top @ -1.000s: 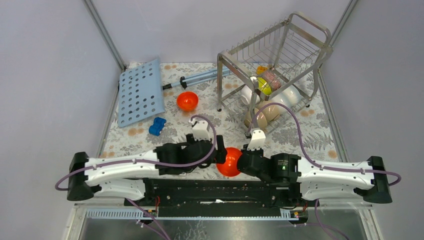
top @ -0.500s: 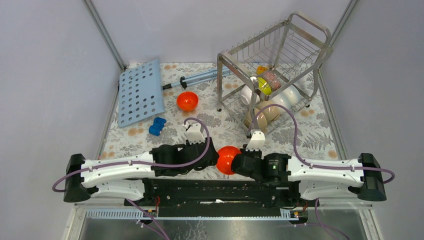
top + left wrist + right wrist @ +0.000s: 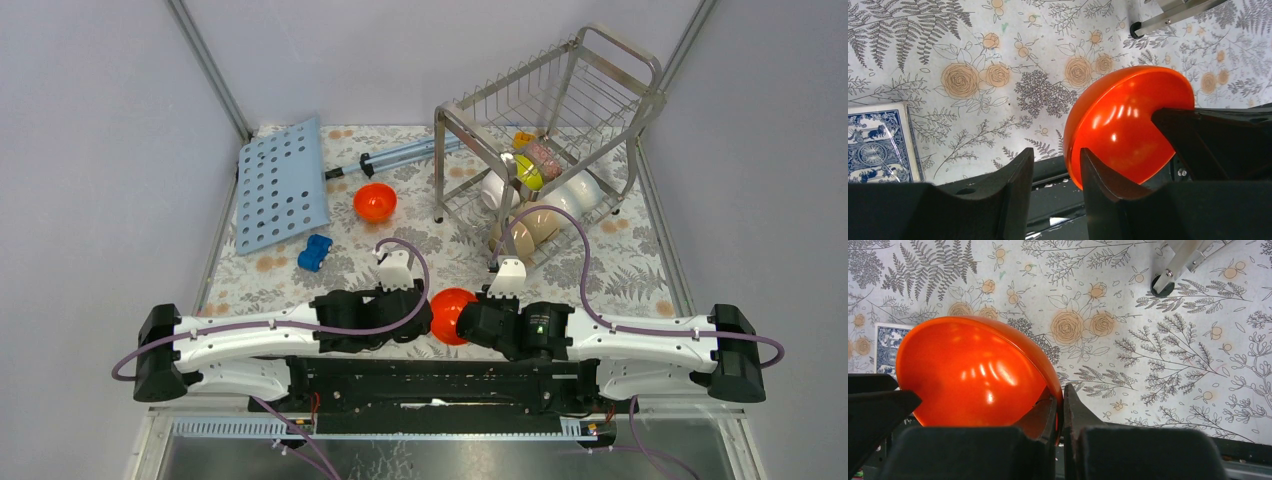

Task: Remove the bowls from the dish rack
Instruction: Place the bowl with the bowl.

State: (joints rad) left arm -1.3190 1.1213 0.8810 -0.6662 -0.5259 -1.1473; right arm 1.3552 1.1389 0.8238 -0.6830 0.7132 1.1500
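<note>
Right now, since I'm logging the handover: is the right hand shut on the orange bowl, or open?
Shut: in its wrist view, the right hand pinches the rim of the orange bowl, with no gap visible.

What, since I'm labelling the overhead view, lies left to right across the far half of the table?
Blue perforated board → orange bowl → dish rack.

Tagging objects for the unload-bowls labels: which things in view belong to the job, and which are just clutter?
Job:
- dish rack
- beige bowl in its lower tier
- held orange bowl, rim pinched by the right hand
- second orange bowl, on the table

Lying about:
- light-blue perforated board
- small blue object
- card deck
- pale-blue pole
</note>
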